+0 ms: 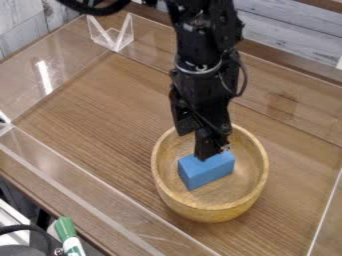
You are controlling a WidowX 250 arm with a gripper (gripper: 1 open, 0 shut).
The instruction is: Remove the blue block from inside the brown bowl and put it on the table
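The blue block (207, 170) lies flat on the floor of the brown bowl (174, 195), directly under the jaws and touching or all but touching their tips; the exact contact is hidden by the fingers.

The surface (107, 110) spreads wide to the far side and to the left of the jaws, bare wood grain fenced by clear acrylic walls (47, 70), so there is ample free ground on which to set the block down; the bowl sits beneath the jaws, its thick rim ringing them on every side.

The arm comes straight down from above, which looks like the sensible approach for a thing sunk in a bowl, since a slanted reach would meet the rim first; the jaws (205, 152) stand spread apart and hold nothing; they appear to straddle the far end of the block, ready to close on it, so I judge the grasp itself not yet made.

A small clear stand (110, 32) sits well away from the jaws at the far left corner, and a dark object with green trim (60, 238) pokes in at the near left edge, outside the walls; neither lies in the likely path. The rim is the one obstacle: the block must rise clear of it before moving sideways.
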